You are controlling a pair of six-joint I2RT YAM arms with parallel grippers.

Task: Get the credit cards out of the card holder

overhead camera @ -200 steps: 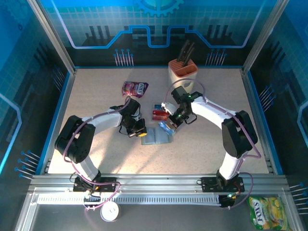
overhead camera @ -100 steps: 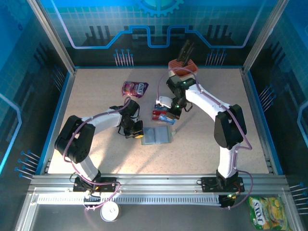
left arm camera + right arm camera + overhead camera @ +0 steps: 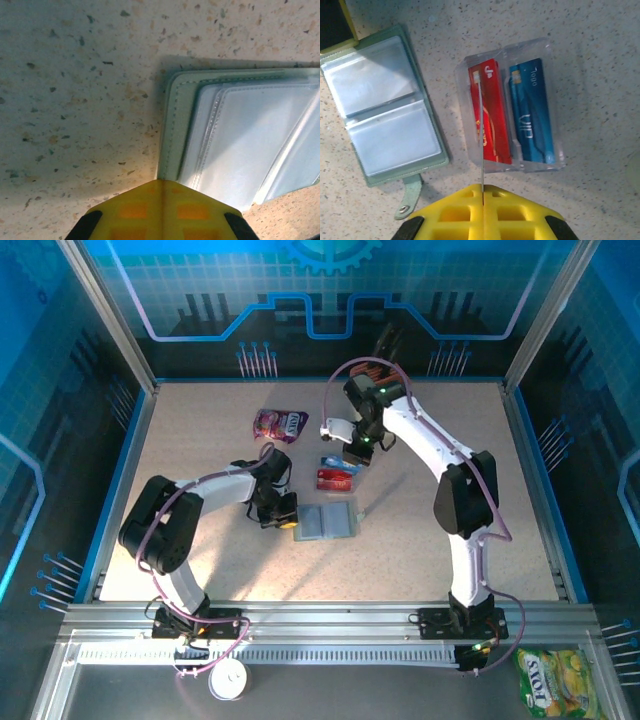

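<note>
Speckled table point(image 3: 190, 450): your left gripper point(image 3: 161, 182), jaws together, presses the open holder point(image 3: 385, 115) at its edge, likely anchoring it. Your right gripper point(image 3: 482, 187) clamps a thin card point(image 3: 481, 150) edge-on over the tray point(image 3: 557, 75) of red and blue cards point(image 3: 497, 125) — ready to drop

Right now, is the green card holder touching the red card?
Apart. The right wrist view shows bare table between the card holder and the clear tray holding the red card.

The card holder point(image 3: 385, 107) is matt and stitched with glossy clear sleeves, the credit cards point(image 3: 492, 112) shiny plastic
</note>
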